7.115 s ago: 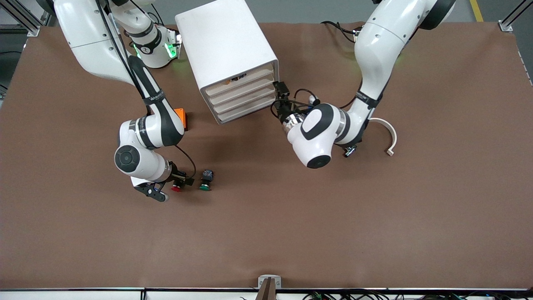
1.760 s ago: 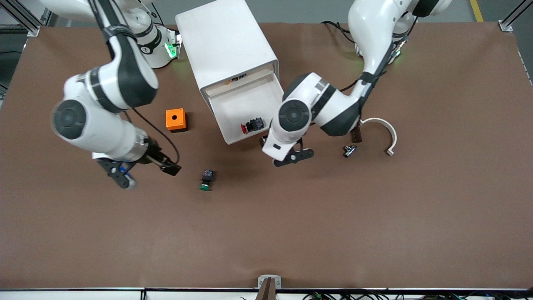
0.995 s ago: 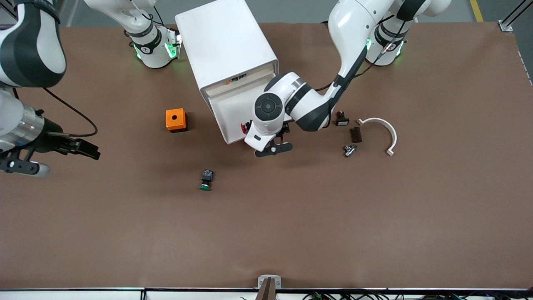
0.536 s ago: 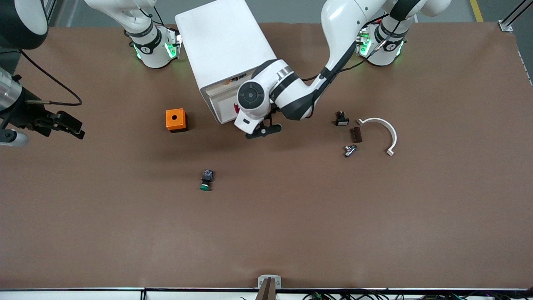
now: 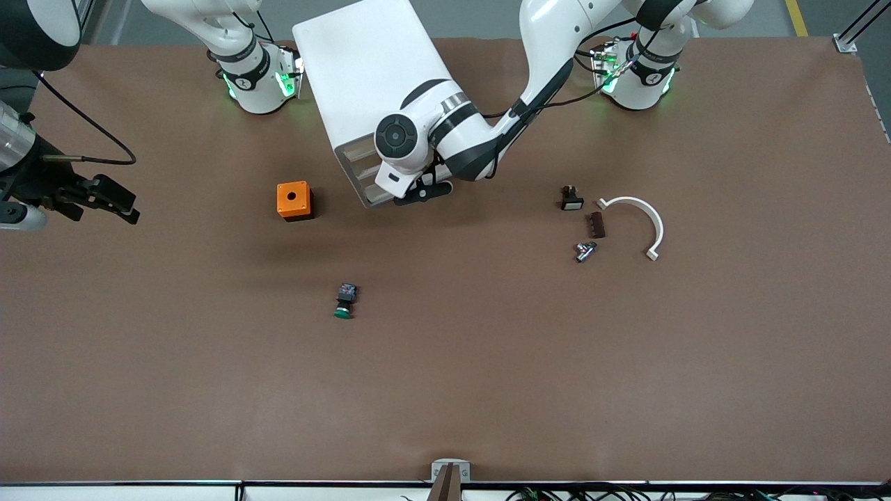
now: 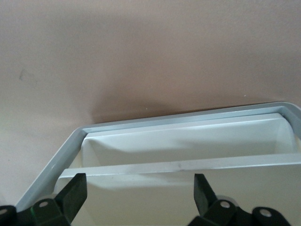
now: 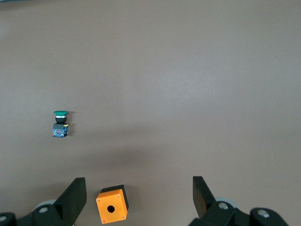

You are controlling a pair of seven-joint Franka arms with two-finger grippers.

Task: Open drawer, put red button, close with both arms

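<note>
The drawer [image 5: 356,165] is pushed into the tall white cabinet [image 5: 376,76], its front about level with the other drawers. The red button is hidden. My left gripper [image 5: 422,193] is open and held against the cabinet's front. In the left wrist view a white drawer front [image 6: 141,197] fills the space at my left gripper [image 6: 138,184], and nothing is held. My right gripper [image 5: 21,217] is open and empty, raised high at the right arm's end of the table. The right wrist view has my right gripper [image 7: 138,186] looking down from well above the table.
An orange box with a hole [image 5: 294,200] [image 7: 112,204] sits beside the cabinet toward the right arm's end. A green-capped button [image 5: 344,300] [image 7: 60,123] lies nearer the front camera. A white curved piece [image 5: 651,226] and small dark parts [image 5: 595,224] lie toward the left arm's end.
My left gripper has pushed the open drawer back into the cabinet, taking the red button out of sight. The right arm has lifted away toward its end of the table.
</note>
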